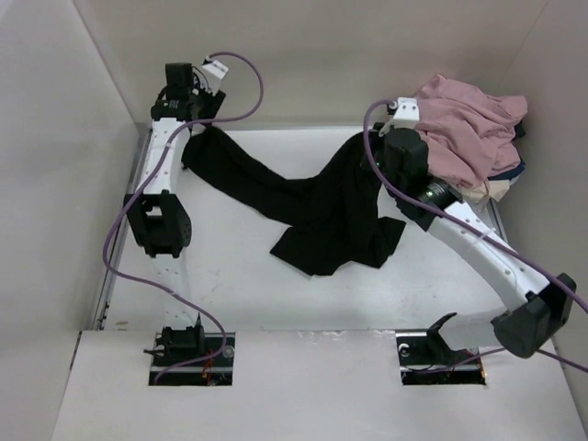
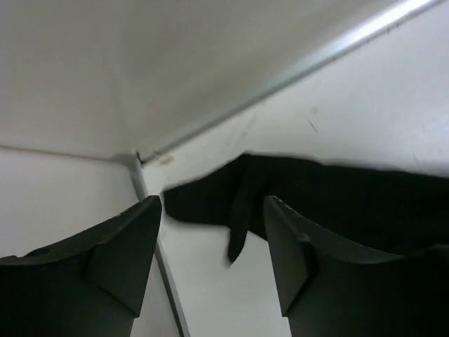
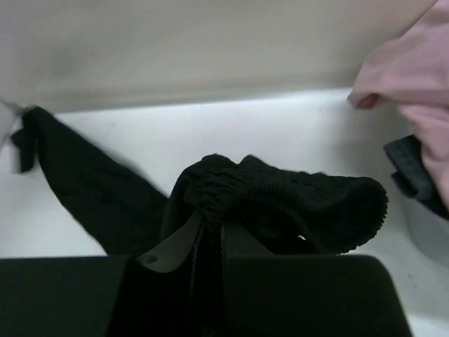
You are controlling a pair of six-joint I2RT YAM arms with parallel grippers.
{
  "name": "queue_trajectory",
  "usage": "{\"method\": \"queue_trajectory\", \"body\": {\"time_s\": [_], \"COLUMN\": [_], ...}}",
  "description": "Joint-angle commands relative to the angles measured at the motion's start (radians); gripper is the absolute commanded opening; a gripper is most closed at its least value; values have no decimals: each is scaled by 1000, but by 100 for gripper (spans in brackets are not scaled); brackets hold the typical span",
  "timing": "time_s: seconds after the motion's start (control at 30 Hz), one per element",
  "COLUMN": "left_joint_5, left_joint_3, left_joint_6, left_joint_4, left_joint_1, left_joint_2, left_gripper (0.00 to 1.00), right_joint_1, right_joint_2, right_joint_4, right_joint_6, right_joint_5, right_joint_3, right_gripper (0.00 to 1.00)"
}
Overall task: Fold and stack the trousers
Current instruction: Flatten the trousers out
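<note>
The trousers are strung across the far half of the counter, and their long axis is what the next move depends on. It runs from a leg end in the far-left corner, diagonally down to a heap of loose cloth near the middle, then up again to the far right. The right hand is clamped on that far-right end. Its wrist view shows the two fingers pressed together with a gathered, ribbed band bunched just above them, probably the waist, and this end seems to be lifted off the counter. The left hand stands apart and holds nothing. Between its spread fingers the leg end shows still falling to the counter, just ahead of the hand and below it, close to the corner. The left hand is therefore the nearer one to the leg, and the right hand already has the other end. The cloth between them sags and doubles over itself in the middle instead of lying straight. I judge the folding hardly begun, since the pair needs pulling out along that left-to-right line before any fold will be neat. The risk is that the slack middle heap drags and twists. A pink garment is piled at the far right just behind the right hand, and it touches the trousers there or nearly does.
</note>
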Motion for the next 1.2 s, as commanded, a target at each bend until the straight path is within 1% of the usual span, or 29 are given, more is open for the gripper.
{"method": "queue_trajectory", "body": {"time_s": [0.0,0.07,0.13,0.2,0.3,0.4,0.43,0.5,0.57,0.63,0.7,0.8,0.83,0.9,0.97,1.03,1.17], "left_joint_5": [-27,-9,69,132,189,322,371,457,580,655,646,649,643,619,559,522,484], "left_joint_3": [-7,-65,-157,-275,-427,-531,-565,-611,-619,-599,-515,-344,-325,-338,-395,-418,-374], "left_joint_6": [36,62,111,170,254,259,254,234,202,147,40,-106,-121,-146,-167,-181,-250], "left_joint_4": [87,103,82,25,-150,-332,-366,-376,-318,-206,-117,-74,-58,10,108,166,224], "left_joint_1": [-9,-50,-130,-252,-482,-685,-748,-854,-877,-865,-871,-908,-923,-949,-957,-957,-966], "left_joint_2": [-212,-304,-414,-520,-646,-706,-711,-686,-621,-510,-353,-148,-117,-67,-30,-7,56], "left_gripper": [62,65,68,70,70,70,70,69,69,69,66,63,62,61,61,62,64], "right_joint_1": [-3,-7,-18,-44,-102,-168,-187,-222,-250,-270,-282,-291,-293,-302,-310,-316,-323], "right_joint_2": [23,68,109,152,205,229,238,258,278,295,304,301,298,288,275,260,228], "right_joint_4": [50,51,57,70,84,108,114,125,136,146,159,166,166,166,177,197,217], "right_joint_6": [26,14,12,21,56,95,102,110,113,115,115,102,101,96,95,96,96], "right_joint_5": [-41,-60,-72,-88,-120,-192,-218,-262,-295,-318,-338,-350,-351,-364,-377,-393,-405], "right_joint_3": [98,140,174,203,240,270,282,309,332,353,364,355,349,332,306,277,234], "right_gripper": [0,0,0,0,0,0,0,0,0,0,0,0,0,0,0,0,0]}}
